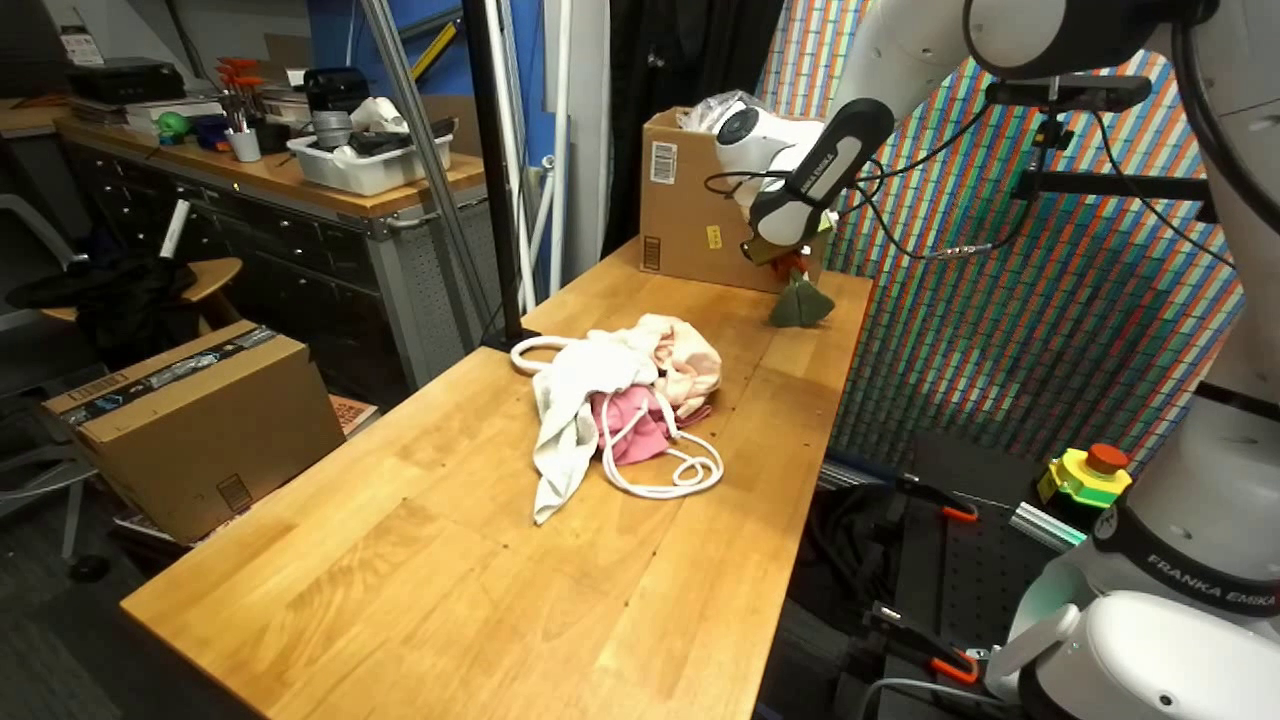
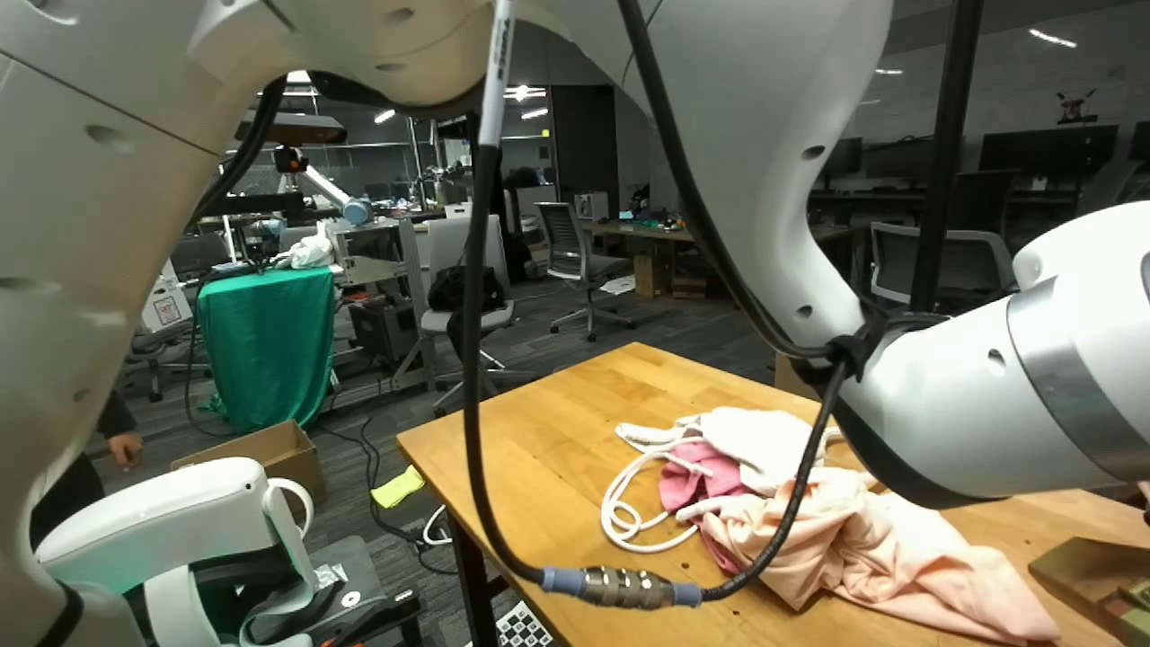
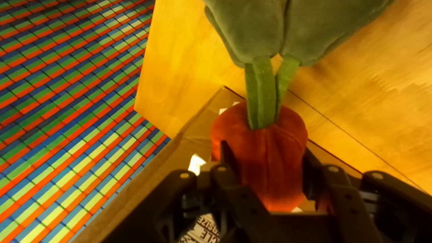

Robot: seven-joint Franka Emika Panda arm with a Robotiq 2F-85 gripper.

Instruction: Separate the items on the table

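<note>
Our black gripper [image 3: 268, 163] clamps a red plush vegetable [image 3: 260, 143] between its jaws; we may lose its rounded body if the green fabric leaves [image 3: 248, 30] snag the brown cardboard box [image 1: 685, 205] near the jaws; well apart from them, the looped white cord [image 1: 666, 492], if caught, could drag the white, pink and peach cloth heap [image 1: 620, 408]; crumpled clear plastic [image 1: 716, 108] shows at the box's top, the rest hidden; a white plastic tub [image 1: 358, 177], farther off, holds grey and black items [image 1: 380, 142].
</note>
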